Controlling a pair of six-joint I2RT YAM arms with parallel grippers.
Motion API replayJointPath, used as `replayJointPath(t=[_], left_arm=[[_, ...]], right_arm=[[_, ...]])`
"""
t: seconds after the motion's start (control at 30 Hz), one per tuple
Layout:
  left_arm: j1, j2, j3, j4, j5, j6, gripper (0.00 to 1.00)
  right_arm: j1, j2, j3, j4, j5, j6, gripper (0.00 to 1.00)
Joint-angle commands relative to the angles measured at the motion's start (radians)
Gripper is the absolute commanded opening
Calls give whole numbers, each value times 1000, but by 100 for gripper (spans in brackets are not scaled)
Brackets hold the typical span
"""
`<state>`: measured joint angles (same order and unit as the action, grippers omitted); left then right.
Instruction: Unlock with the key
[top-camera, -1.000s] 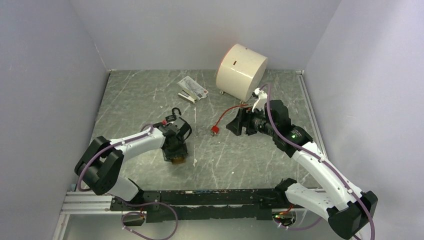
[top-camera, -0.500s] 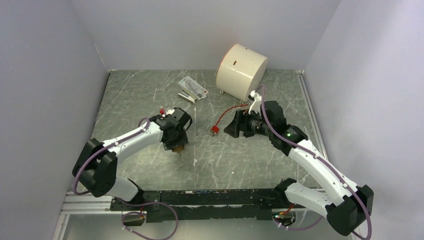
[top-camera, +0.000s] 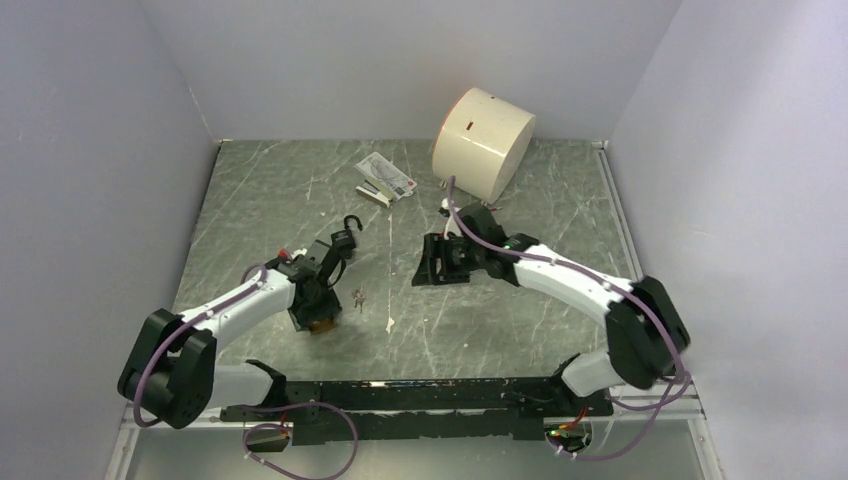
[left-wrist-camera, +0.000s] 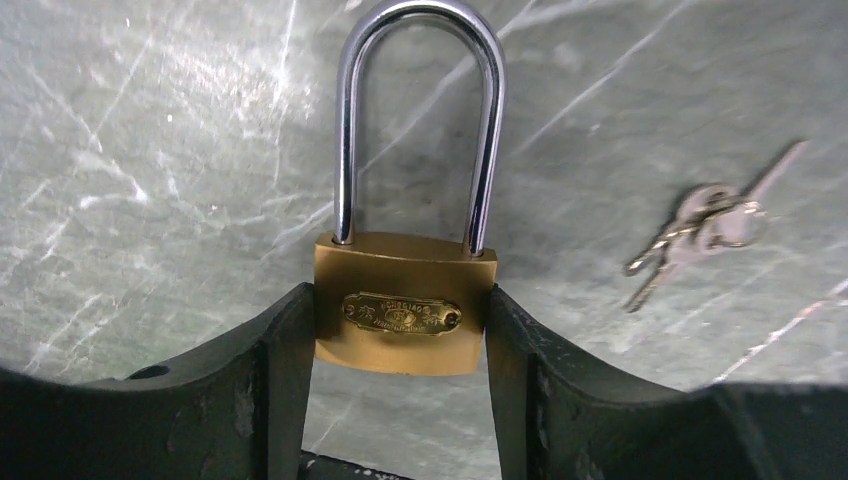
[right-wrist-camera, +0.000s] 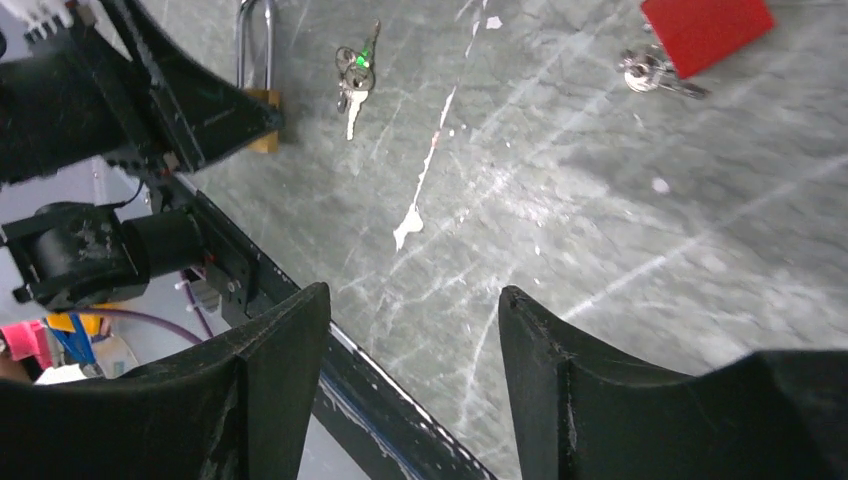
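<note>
walls (top-camera: 400, 60) were plain pale lavender, back + both sides. tabletop (top-camera: 270, 190) was grey marbled w/ white scratches. black rail (top-camera: 420, 395) ran along near edge. light was even.

— Anything you can read from where you sit?

— Hardly. Through the left wrist camera I see an oval plate (left-wrist-camera: 402, 313) with raised lettering on the front of the brass padlock (left-wrist-camera: 400, 340), but I can't make out the letters.

— And elsewhere on the desk (top-camera: 560, 330)?

— The paper packet (top-camera: 385, 180) at the back carries dark and red print, too small for me to read from above. On the red tag (right-wrist-camera: 706, 30) I can read nothing.
</note>
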<state>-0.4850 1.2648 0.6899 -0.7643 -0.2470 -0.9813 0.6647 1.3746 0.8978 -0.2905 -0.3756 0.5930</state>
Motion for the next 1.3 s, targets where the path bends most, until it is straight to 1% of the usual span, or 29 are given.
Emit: replayJointPath(t=[0.0, 0.07, 0.13, 0.2, 0.27, 0.3, 0.43, 0.5, 0.6, 0.73, 1.1, 1.27], left_arm=[[7, -43, -30, 62, 34, -18, 22], [7, -46, -44, 66, 30, -27, 24], [7, -48, -53, 64, 29, -31, 32], [8, -54, -61, 70, 30, -31, 44], [7, -67, -68, 75, 35, -30, 59], [8, -79, -68, 76, 36, -25, 64], [7, -146, -57, 61, 40, -11, 76], [8, -188, -48, 39, 32, -10, 79], [9, -247, -37, -7, 7, -34, 81], [11, -315, -27, -65, -17, -86, 78], [13, -451, -43, -145, -43, -161, 77], [13, -468, -59, -150, -24, -171, 76]], right_arm=[[65, 139, 135, 66, 22, 57, 63], [106, 212, 192, 57, 60, 75, 60], [155, 281, 255, 44, 99, 84, 58], [198, 349, 320, 15, 134, 74, 57], [232, 412, 385, -27, 181, 64, 55], [244, 441, 410, -44, 200, 60, 55], [260, 527, 476, -57, 234, 52, 54], [263, 566, 511, -60, 232, 31, 54], [269, 620, 555, -72, 231, 12, 49], [275, 667, 591, -81, 225, 2, 44], [287, 752, 660, -89, 185, 8, 35], [289, 786, 681, -97, 181, 14, 25]])
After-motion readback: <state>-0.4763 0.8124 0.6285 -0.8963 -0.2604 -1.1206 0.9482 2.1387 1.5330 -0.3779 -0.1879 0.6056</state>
